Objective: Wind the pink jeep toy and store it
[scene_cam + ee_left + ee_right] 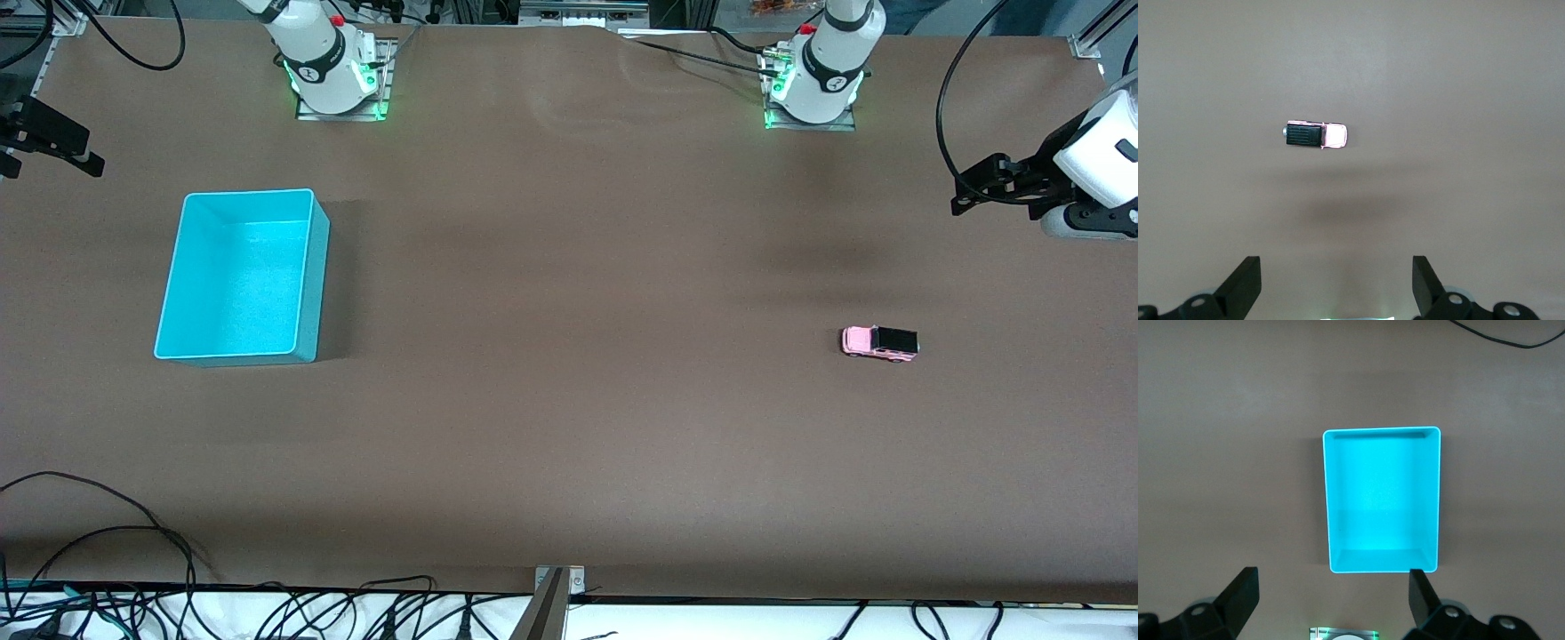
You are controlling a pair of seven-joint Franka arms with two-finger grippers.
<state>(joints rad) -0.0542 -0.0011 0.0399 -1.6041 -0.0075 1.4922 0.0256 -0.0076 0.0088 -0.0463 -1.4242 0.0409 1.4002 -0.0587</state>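
Observation:
The pink jeep toy [880, 342] [1315, 135], boxy with a black roof, stands on its wheels on the brown table toward the left arm's end. The empty turquoise bin [249, 193] [1381, 432] sits toward the right arm's end. My left gripper [973, 187] [1337, 280] hangs high over the table's end on the jeep's side, open, with nothing between its fingers. High over the bin's end of the table, my right gripper [53, 142] [1333, 593] is open and empty too. Neither gripper touches anything.
Both arm bases [338, 71] [813, 80] stand along the table edge farthest from the front camera. Loose black cables [107, 533] and a metal bracket [556, 591] lie at the nearest edge. A cable [1498, 337] shows past the bin in the right wrist view.

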